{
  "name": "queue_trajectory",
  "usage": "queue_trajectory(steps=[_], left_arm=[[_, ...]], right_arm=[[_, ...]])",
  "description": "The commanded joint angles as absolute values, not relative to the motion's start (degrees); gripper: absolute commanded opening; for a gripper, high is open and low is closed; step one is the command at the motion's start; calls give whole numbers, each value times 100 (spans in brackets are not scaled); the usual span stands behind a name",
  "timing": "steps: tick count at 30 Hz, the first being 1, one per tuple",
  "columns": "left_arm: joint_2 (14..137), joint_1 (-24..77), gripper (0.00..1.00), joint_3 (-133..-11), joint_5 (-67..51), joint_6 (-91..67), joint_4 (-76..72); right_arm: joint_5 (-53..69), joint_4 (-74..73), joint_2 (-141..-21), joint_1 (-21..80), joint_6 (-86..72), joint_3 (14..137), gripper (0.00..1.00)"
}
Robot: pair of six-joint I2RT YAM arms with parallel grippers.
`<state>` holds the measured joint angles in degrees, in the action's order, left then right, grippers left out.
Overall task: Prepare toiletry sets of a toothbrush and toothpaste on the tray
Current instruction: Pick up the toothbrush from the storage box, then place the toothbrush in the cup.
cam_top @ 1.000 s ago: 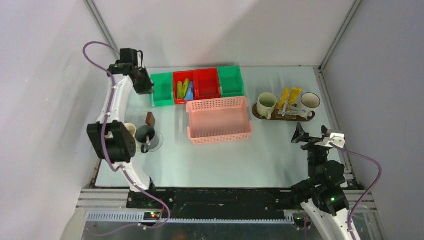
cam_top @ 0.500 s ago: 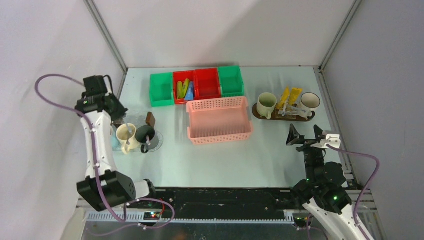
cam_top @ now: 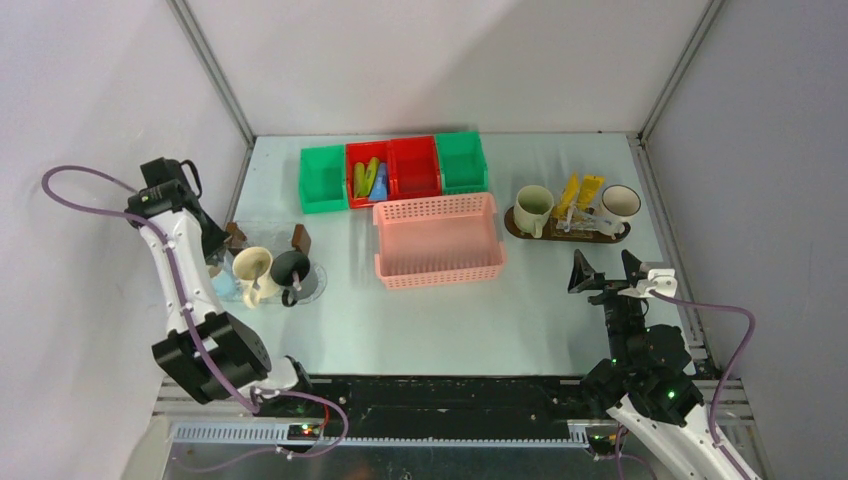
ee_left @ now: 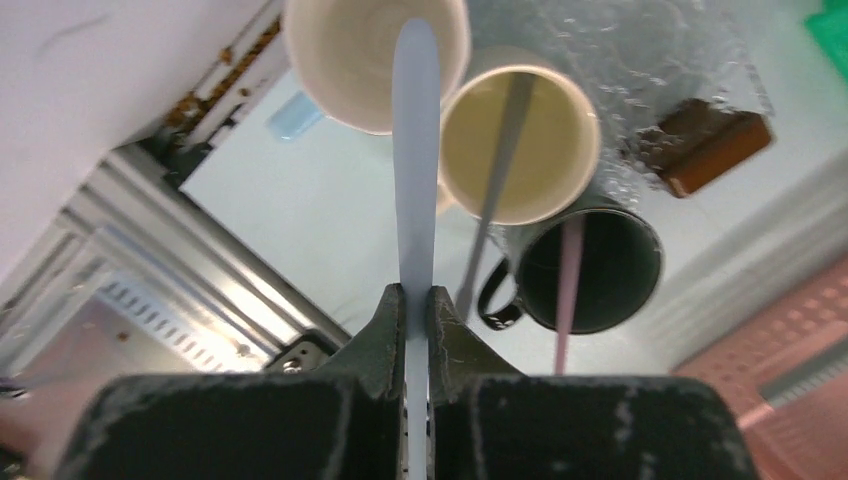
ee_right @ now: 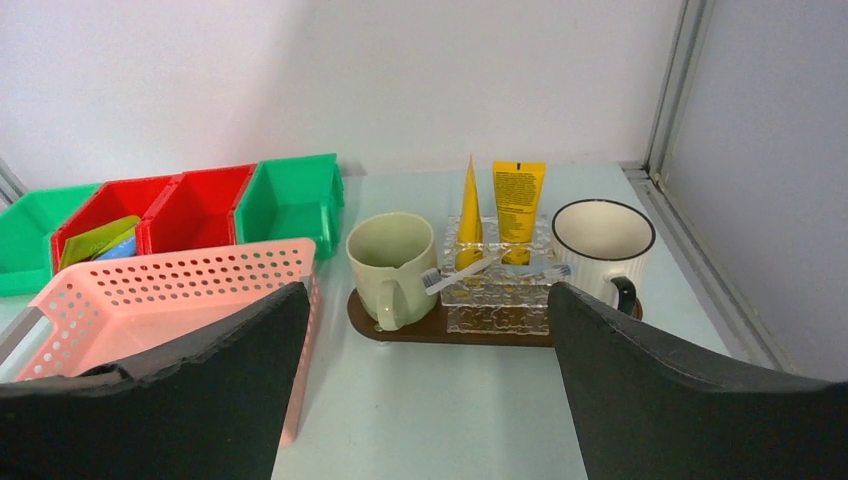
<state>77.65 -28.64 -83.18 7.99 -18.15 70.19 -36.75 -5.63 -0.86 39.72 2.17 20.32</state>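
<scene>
Since a second ago my left arm has swung away from the green bin at the back and out to the left edge of the surface (cam_top: 420, 320), while the right arm has only drifted a little to the left. The left fingers (ee_left: 398, 305) are pinched nearly shut on the handle of a pale blue-grey brush (ee_left: 417, 150), which runs out over the mouth of a pale mug (ee_left: 350, 60); I cannot tell whether its tip is inside. Just beside that mug stand a cream mug (ee_left: 560, 150) with a grey brush in it and a dark mug (ee_left: 610, 290) with a pink one. The right fingers (cam_top: 585, 275) stand wide with nothing between them, facing the tray (ee_right: 400, 328) at the right rear of the surface. On the tray a greenish mug (ee_right: 392, 250) sits at the left end and a white mug (ee_right: 603, 240) at the right. Between them a clear holder (ee_right: 497, 300) carries two yellow tubes (ee_right: 518, 200). The pink basket (ee_right: 150, 290) lies left of the tray.
</scene>
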Motion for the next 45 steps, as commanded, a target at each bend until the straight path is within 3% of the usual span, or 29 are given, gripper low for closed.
queue_trajectory(steps=[1,9,27,45], left_arm=[[7964,-2935,0,-8670,1857,-1389,7570],[8200,-2936,0,-8340,2548,-726,7638],[9358,-2902,1,-8902,1565,-181,7309],[10060,-2908,15,-9203,1724,-138,7312]], right_arm=[[-3648,-395,427,4009,204,2039,92],[-3562,-443,-40,4012,84,2048,91],[-3768,-667,-753,4009,231,2098,90],[-3684,-728,-1159,4013,337,2118,89]])
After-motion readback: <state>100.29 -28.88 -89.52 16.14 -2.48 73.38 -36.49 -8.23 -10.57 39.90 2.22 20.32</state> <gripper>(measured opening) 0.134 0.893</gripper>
